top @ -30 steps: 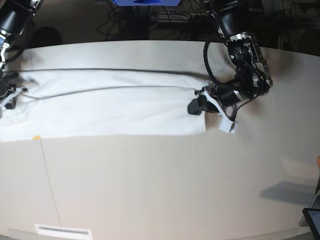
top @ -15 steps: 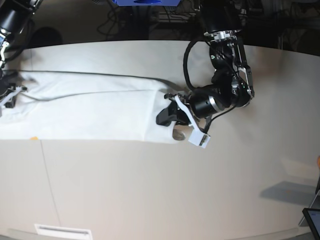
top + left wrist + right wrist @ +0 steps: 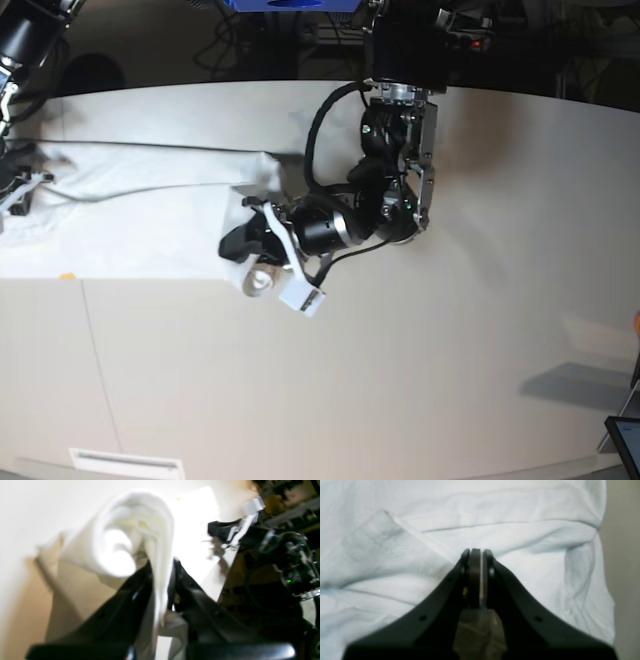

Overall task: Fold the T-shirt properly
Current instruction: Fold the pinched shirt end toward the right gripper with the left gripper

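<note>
Lifting the edge of the white cotton T-shirt (image 3: 150,225) over its own flat part, clamped in the black left gripper (image 3: 162,567); pinching the shirt's far end, black right gripper (image 3: 480,555).

In the base view, the long folded white cloth T-shirt (image 3: 130,230) lies on the broad pale smooth table (image 3: 430,370), running in from the view's left edge. The black angular left gripper (image 3: 236,246) is at the shirt's right-hand end, with cloth between its fingers; the black metal-trimmed right gripper (image 3: 20,206) is on its left-hand part. The dark flat rectangular screen (image 3: 626,440) stands well apart, nearer the camera and right of the shirt.
</note>
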Controlling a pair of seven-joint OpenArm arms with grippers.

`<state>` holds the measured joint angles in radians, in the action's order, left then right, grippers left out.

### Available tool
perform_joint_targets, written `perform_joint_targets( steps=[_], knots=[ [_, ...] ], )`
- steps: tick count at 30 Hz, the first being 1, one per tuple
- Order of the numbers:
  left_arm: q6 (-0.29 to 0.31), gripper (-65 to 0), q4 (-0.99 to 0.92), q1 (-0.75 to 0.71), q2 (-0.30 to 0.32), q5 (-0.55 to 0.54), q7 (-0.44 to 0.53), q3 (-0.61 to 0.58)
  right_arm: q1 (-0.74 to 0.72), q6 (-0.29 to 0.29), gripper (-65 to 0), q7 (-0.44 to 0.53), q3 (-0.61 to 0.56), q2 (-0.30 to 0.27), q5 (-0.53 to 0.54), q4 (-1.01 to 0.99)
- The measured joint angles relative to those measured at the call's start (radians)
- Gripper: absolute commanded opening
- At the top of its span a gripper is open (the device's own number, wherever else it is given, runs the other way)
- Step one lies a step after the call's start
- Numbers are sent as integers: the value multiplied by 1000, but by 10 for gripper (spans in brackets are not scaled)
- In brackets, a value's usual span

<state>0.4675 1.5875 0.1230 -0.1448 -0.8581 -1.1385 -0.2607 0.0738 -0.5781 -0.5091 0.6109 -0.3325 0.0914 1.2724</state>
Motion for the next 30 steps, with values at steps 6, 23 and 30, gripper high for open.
perform_joint_targets(
  steps=[6, 23, 30],
  knots=[
    [-27, -650, -97, 37, 2, -6, 101, -150, 1, 0, -611, 0, 0, 0, 3, 0],
    [-34, -650, -390, 228, 0, -194, 338, -403, 1, 0, -611, 3, 0, 0, 3, 0],
    [-34, -650, -457, 263, 3, -217, 374, -447, 2, 0, -611, 3, 0, 0, 3, 0]
  ],
)
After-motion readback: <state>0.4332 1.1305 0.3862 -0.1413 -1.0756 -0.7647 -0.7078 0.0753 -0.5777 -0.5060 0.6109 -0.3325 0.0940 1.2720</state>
